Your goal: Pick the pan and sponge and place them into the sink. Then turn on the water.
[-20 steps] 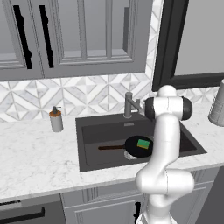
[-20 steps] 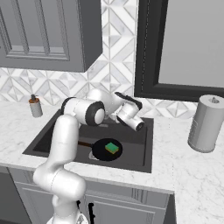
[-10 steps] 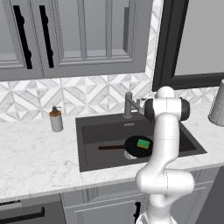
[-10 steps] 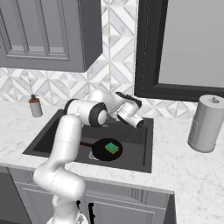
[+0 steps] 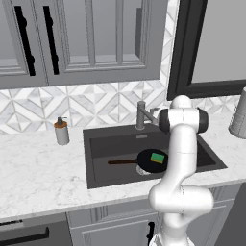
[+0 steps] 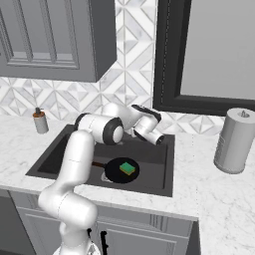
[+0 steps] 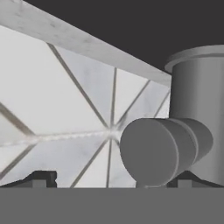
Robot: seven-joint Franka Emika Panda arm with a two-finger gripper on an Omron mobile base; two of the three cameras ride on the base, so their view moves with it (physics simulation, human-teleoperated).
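Pan (image 5: 152, 161) w/ sponge (image 5: 157, 157) on it is sitting in the sink (image 5: 98, 144), so I'm working the water step. My end effector (image 6: 158, 139) is gaping wide, empty, right at the faucet (image 5: 141, 115) lever (image 7: 153, 151); next I'm needing to push it.

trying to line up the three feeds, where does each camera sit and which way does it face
Left base view: behind the arm to its left, looking forward and down at the sink, faucet and soap dispenser; the white arm rises at lower right.
Right base view: behind to its right, same sink; the arm rises at lower left.
Hand view: on the hand, looking along the open gripper close at the faucet lever against the tiled wall.
Both base views share the pan holding the sponge.
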